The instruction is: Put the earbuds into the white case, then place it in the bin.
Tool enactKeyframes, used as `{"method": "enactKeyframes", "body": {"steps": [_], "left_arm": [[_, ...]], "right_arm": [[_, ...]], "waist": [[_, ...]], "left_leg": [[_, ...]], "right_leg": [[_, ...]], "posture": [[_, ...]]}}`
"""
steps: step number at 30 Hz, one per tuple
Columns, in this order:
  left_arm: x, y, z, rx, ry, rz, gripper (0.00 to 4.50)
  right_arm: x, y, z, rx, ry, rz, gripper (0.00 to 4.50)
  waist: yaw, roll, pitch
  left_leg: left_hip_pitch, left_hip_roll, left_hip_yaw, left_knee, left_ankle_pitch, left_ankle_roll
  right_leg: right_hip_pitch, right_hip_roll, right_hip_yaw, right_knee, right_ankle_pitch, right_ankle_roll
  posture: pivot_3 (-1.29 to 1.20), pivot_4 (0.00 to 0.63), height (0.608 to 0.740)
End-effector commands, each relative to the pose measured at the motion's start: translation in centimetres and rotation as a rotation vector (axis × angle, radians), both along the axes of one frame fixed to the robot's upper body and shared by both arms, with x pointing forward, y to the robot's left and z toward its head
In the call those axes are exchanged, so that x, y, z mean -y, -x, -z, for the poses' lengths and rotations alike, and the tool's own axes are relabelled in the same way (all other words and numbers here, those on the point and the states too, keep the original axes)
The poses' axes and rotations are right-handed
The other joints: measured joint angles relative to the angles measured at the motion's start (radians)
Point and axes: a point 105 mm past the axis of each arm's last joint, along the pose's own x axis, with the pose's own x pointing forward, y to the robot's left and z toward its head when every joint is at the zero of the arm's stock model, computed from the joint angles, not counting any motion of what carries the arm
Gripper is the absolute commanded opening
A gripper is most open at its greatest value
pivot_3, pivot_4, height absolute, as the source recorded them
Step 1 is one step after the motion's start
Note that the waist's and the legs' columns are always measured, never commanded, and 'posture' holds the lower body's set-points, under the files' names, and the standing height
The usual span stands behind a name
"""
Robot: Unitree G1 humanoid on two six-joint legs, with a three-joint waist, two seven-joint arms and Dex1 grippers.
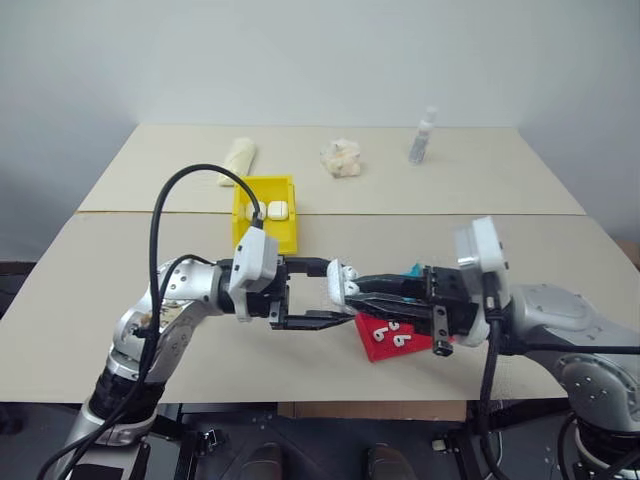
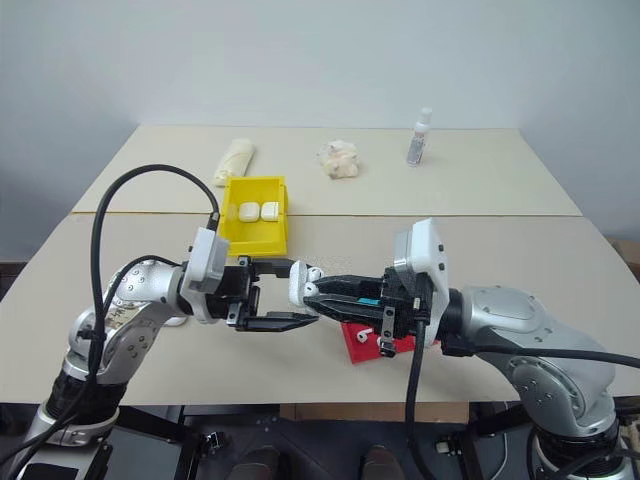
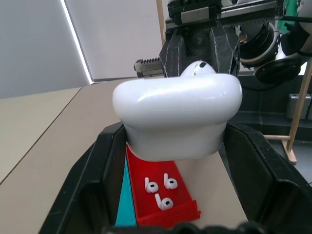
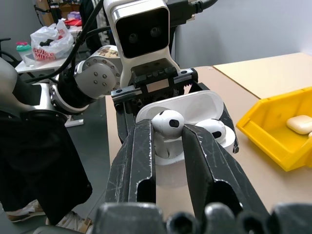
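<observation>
My left gripper (image 1: 330,292) is shut on the white case (image 3: 180,112), holding it in the air above the table with its lid open. My right gripper (image 4: 168,141) faces it and is shut on one earbud (image 4: 168,124), which sits at the case's opening. A second earbud (image 4: 212,127) lies inside the case. Three more earbuds (image 3: 161,190) lie in a red tray (image 3: 168,214) on the table below. The yellow bin (image 1: 265,238) stands farther back on the left, apart from both grippers, with two white cases inside.
A teal tray (image 1: 413,270) lies beside the red tray (image 1: 372,350), under the right arm. At the far side of the table are a rolled cloth (image 1: 238,160), a crumpled white lump (image 1: 341,158) and a small clear bottle (image 1: 423,135).
</observation>
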Motion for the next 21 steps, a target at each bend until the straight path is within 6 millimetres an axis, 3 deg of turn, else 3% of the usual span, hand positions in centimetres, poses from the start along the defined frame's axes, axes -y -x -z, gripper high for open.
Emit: {"method": "enactKeyframes", "body": {"steps": [1,2,6,16,21], "left_arm": [[-0.3,0.2,-1.1,0.074,0.03,-0.008,2.78],[-0.3,0.2,-1.0,0.075,0.026,-0.008,2.78],[-0.3,0.1,-0.9,0.074,0.019,-0.009,2.78],[-0.8,-0.6,-0.6,0.071,-0.004,-0.026,2.78],[-0.3,-1.7,0.5,0.077,-0.055,-0.039,2.78]], "right_arm": [[0.3,0.1,0.2,0.022,0.021,0.007,0.62],[0.3,0.2,0.2,0.024,0.021,0.005,0.62],[0.3,0.0,0.2,0.028,0.029,0.015,1.8],[1.3,0.4,-0.3,0.065,0.035,0.011,1.8],[2.1,-0.4,-2.4,0.136,0.035,0.067,1.8]], "waist": [[0.0,0.0,0.0],[0.0,0.0,0.0],[0.001,0.0,0.0],[0.001,0.0,0.0],[0.003,0.0,0.0]], "left_leg": [[0.0,0.0,0.0,0.0,0.0,0.0],[0.0,0.0,0.0,0.0,0.0,0.0],[0.0,0.0,0.0,0.0,0.0,0.001],[0.0,0.0,0.0,0.0,-0.001,0.001],[0.0,0.0,0.0,0.0,-0.001,0.001]], "right_leg": [[0.0,0.0,0.0,-0.001,0.0,0.0],[0.0,0.0,0.0,-0.001,0.0,0.0],[0.0,0.0,0.0,-0.001,0.0,0.0],[0.001,0.0,0.0,-0.001,0.0,0.0],[0.001,0.0,0.0,-0.001,0.0,0.0]], "posture": [[0.0,0.15,0.74],[0.0,0.15,0.74],[0.0,0.15,0.74],[0.0,0.15,0.74],[0.0,0.15,0.74]]}}
